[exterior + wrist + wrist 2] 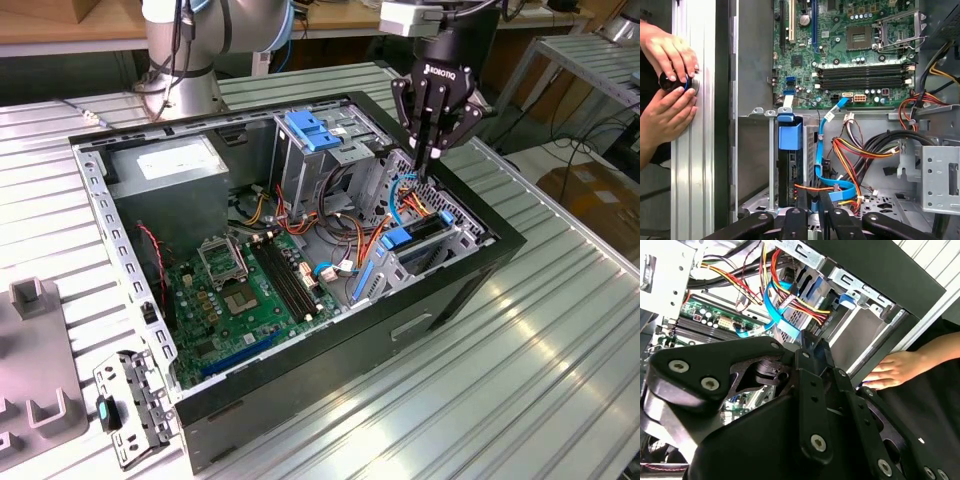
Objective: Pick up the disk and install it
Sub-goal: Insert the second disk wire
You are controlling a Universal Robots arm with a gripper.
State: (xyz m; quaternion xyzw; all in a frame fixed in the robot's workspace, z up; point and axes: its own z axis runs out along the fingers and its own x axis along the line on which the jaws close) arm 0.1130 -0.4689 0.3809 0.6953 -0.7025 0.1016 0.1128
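While the disk [405,238] sits on edge in the drive cage at the right end of the case [300,400] in the exterior view, gripper [431,165] hangs just above it w/ fingers slightly apart, empty; judged dense, rigid, shock-sensitive, so best held by its blue frame edges.

White lettering is printed on the black body just above the claw [430,165]; it is a maker's mark and is left unspelled. A white sticker [170,160] is borne by the grey power supply [135,185], well apart from the claw; its print cannot be read.
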